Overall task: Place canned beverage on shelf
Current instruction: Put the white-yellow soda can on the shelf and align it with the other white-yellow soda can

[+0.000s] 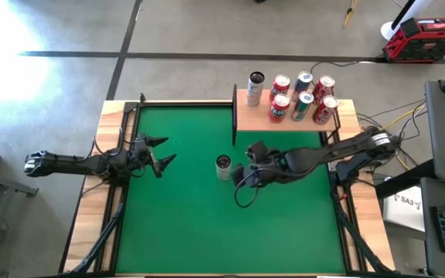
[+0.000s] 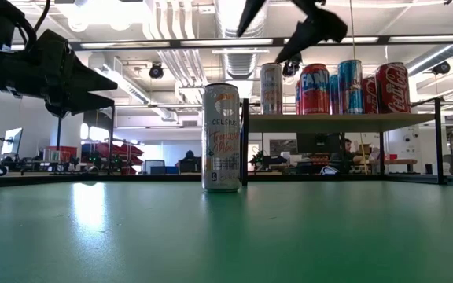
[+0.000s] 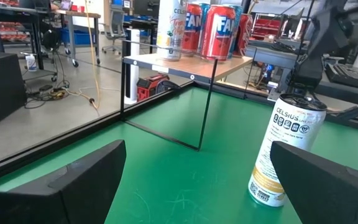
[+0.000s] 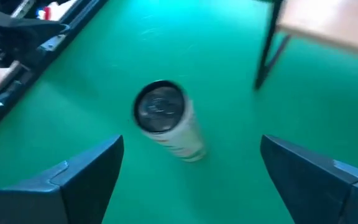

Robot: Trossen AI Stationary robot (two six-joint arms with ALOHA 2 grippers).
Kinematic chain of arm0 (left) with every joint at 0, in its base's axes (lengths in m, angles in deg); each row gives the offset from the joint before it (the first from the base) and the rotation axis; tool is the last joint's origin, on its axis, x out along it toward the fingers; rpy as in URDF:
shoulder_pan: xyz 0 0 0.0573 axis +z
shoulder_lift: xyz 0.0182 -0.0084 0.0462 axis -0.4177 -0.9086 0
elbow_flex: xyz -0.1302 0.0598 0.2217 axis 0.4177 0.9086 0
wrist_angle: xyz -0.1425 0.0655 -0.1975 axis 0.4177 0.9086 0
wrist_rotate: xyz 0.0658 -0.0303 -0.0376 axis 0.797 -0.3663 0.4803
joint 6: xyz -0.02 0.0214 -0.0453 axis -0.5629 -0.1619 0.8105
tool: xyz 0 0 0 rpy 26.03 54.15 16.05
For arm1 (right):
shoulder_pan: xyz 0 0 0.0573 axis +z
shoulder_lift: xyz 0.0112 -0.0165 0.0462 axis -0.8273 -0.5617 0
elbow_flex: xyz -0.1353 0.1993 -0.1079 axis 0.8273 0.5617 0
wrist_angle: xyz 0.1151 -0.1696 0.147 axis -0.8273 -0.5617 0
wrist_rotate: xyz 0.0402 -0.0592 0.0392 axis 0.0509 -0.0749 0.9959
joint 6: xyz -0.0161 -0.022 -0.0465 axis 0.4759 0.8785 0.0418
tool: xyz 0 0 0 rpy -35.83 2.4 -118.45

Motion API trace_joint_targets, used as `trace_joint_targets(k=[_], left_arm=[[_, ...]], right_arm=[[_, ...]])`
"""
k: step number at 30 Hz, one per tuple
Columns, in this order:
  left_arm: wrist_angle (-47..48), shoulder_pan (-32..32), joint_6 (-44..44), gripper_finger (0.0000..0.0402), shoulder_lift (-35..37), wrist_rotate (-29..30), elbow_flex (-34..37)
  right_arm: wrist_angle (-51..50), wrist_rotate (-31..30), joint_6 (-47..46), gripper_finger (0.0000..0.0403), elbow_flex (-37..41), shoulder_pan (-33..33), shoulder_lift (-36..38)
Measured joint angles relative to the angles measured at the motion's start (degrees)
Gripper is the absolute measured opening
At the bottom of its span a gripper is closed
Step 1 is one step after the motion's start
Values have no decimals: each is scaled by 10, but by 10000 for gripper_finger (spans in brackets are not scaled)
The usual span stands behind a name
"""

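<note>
High view was used for the layout: the can (image 1: 222,166) stood upright on the green mat (image 1: 184,224), long axis vertical, at about nine o'clock from the right gripper (image 1: 242,174) and just beside it. That gripper was seen spread wide above the can, holding nothing. The left gripper (image 1: 161,152), also spread and empty, waited well apart at the can's nine o'clock, so the right arm was judged nearer. The shelf (image 1: 247,117), already crowded with cans, lay at the can's one o'clock. The can was slim, pale, with a dark top.
</note>
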Motion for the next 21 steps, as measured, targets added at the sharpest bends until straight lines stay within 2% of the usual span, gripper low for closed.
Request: trace_joint_targets(k=[5, 9, 16, 21], left_arm=[[0, 0, 0, 384, 0, 0, 0], [0, 0, 0, 384, 0, 0, 0], [0, 0, 0, 384, 0, 0, 0], [0, 0, 0, 384, -1, 0, 0]], right_arm=[[17, 2, -70, 370, -33, 0, -65], [-62, 10, -127, 370, -116, 0, -124], [-228, 19, -165, 370, -307, -2, -216], [-299, 45, -207, 370, -394, -18, -274]])
